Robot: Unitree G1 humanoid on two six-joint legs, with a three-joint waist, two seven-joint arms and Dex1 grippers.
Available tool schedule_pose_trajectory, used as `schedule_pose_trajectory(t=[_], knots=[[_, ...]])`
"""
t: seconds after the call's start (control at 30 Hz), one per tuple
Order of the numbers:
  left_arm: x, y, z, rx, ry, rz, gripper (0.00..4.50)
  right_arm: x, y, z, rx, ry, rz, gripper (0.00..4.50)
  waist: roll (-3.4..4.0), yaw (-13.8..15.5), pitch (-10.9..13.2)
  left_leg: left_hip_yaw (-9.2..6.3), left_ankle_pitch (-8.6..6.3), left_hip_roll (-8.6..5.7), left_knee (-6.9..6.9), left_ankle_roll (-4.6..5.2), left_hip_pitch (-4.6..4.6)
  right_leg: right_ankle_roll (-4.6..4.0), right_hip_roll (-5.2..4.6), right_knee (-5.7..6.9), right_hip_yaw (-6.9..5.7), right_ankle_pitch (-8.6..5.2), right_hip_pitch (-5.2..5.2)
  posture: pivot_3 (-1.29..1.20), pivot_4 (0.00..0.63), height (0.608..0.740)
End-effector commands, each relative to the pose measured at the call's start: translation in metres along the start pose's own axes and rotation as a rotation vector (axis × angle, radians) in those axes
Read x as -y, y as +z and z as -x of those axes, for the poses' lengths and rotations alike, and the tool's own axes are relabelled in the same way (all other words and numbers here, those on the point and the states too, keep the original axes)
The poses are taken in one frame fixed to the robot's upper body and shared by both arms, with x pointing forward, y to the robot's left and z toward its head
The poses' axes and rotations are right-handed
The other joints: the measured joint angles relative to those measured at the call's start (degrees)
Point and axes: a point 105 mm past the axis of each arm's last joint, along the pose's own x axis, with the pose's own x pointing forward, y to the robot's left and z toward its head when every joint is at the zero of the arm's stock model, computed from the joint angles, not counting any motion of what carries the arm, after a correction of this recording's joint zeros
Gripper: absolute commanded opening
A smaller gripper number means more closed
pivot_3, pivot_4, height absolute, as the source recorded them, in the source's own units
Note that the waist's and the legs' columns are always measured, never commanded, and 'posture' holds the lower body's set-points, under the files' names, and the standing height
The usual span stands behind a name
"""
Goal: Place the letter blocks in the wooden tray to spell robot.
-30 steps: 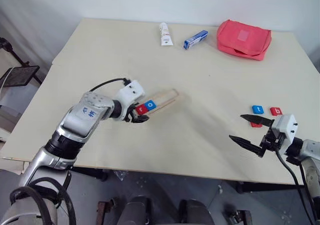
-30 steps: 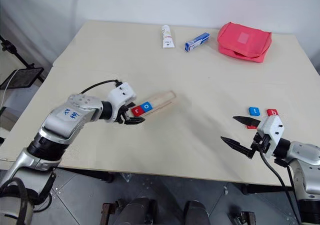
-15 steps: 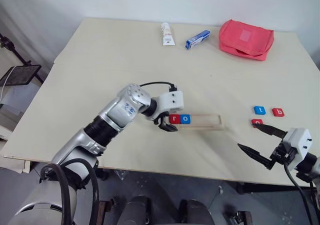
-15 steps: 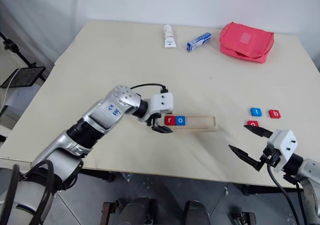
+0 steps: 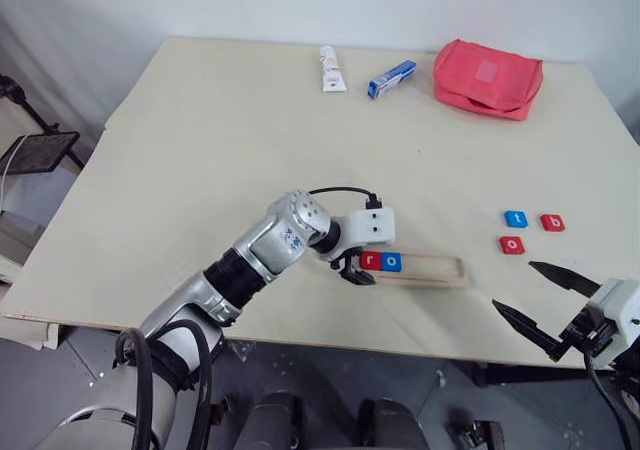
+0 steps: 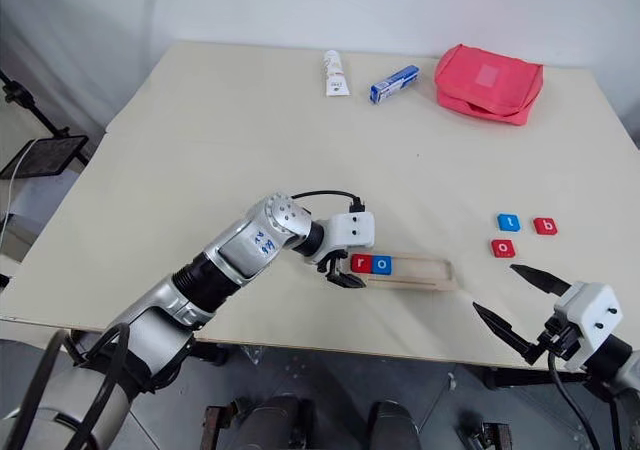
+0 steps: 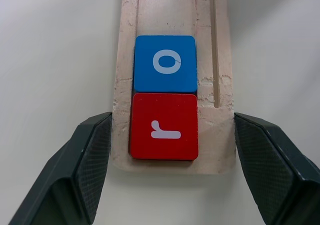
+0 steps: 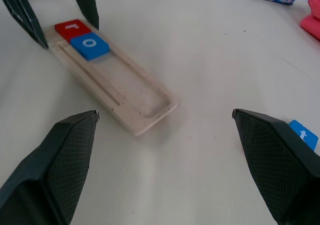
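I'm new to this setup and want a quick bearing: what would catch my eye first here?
The left gripper straddles the near end of the wooden tray, where a red r tile and blue o tile sit side by side. Three loose tiles lie to the tray's right, and a pink pouch sits at the far edge.

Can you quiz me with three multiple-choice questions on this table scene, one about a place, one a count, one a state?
1. Where do the r tile and blue o tile sit?
A in the wooden tray
B on the red pouch
C beside the white tube

2. How many letter tiles lie loose on the table?
A one
B three
C five

3. How is the right gripper?
A shut on a tile
B open, holding nothing
C shut on the tray

Answers: A, they lie in the tray's groove; B, t, b and o; B, fingers spread apart.
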Motion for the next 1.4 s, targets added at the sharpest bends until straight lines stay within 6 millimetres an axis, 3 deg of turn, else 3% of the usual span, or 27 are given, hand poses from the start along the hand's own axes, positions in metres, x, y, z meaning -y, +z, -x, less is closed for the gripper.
schedule_pose_trajectory(t=[0.03, 0.1, 0.13, 0.3, 0.5, 0.77, 0.87, 0.97, 1.1, 1.4], knots=[[-0.002, 0.013, 0.0, 0.02, 0.036, -0.053, 3.73, 0.004, 0.011, 0.004, 0.028, -0.035, 0.022, 4.5, 0.0, 0.0, 0.0, 0.0, 0.0, 0.0, 0.0, 0.0, 0.01, 0.0, 0.0, 0.0, 0.0, 0.0, 0.01, 0.0, 0.15, 0.74], [-0.005, 0.014, 0.0, 0.022, 0.049, -0.062, 4.4, 0.005, 0.011, 0.003, 0.028, -0.037, 0.024, 4.5, 0.0, 0.0, 0.0, 0.01, 0.0, 0.0, 0.02, 0.0, 0.01, 0.0, 0.0, 0.0, 0.02, 0.0, 0.02, 0.0, 0.15, 0.74], [-0.006, 0.014, 0.001, 0.023, 0.052, -0.066, 4.47, 0.005, 0.012, 0.003, 0.028, -0.038, 0.025, 4.5, 0.0, 0.0, 0.0, 0.0, 0.0, 0.0, 0.03, 0.0, 0.01, 0.0, 0.0, 0.0, 0.03, 0.0, 0.03, 0.0, 0.15, 0.74], [-0.012, 0.018, 0.015, 0.085, 0.107, -0.066, 4.47, 0.008, 0.015, 0.003, 0.025, -0.085, 0.013, 4.5, 0.0, 0.0, 0.0, 0.0, 0.0, 0.0, 0.04, 0.0, 0.01, 0.0, 0.0, 0.0, 0.03, 0.0, 0.02, 0.0, 0.15, 0.74], [-0.026, 0.005, 0.06, 0.211, 0.197, -0.006, 4.47, 0.008, 0.019, 0.002, 0.066, -0.286, -0.089, 4.5, 0.04, -0.4, 0.0, -0.05, 0.01, 0.05, 0.03, -0.02, 0.02, 0.0, 0.0, 0.06, 0.14, 0.0, 0.0, 0.0, 0.15, 0.74], [-0.046, -0.007, 0.113, 0.504, 0.362, 0.016, 4.47, 0.016, 0.003, 0.002, 0.04, -0.574, -0.245, 4.5, 0.07, -0.3, 0.0, -0.11, 0.0, -0.05, 0.08, -0.01, 0.04, -0.01, -0.02, 0.15, 0.46, 0.0, -0.01, 0.0, 0.15, 0.74], [-0.04, -0.001, 0.134, 0.708, 0.358, -0.032, 4.47, 0.013, -0.01, -0.004, -0.011, -0.555, -0.301, 4.5, 0.09, -0.5, -0.1, -0.09, 0.0, -0.04, 0.05, -0.02, 0.09, 0.0, -0.01, 0.2, 0.45, 0.0, -0.03, 0.0, 0.15, 0.74], [-0.022, -0.003, 0.147, 0.856, 0.259, -0.111, 4.47, 0.025, -0.021, -0.001, -0.045, -0.577, -0.313, 4.5, 0.09, -0.6, -0.1, -0.06, 0.0, -0.03, 0.07, -0.02, 0.09, -0.01, 0.02, 0.23, 0.34, 0.0, -0.05, 0.0, 0.15, 0.74], [-0.015, -0.021, 0.146, 0.844, 0.237, -0.145, 4.47, 0.047, -0.034, 0.007, -0.105, -0.623, -0.291, 4.5, 0.1, -0.5, -0.1, 0.06, 0.01, -0.04, 0.09, -0.01, 0.15, -0.01, 0.02, 0.24, 0.28, 0.0, -0.01, 0.0, 0.15, 0.74], [0.019, -0.066, 0.128, 0.843, 0.109, -0.143, 4.47, 0.085, -0.036, 0.018, -0.115, -0.617, -0.264, 4.5, 0.11, -0.6, -0.1, 0.1, -0.01, -0.01, 0.07, 0.01, 0.17, -0.01, 0.02, 0.29, 0.22, 0.0, -0.04, 0.0, 0.15, 0.74]])
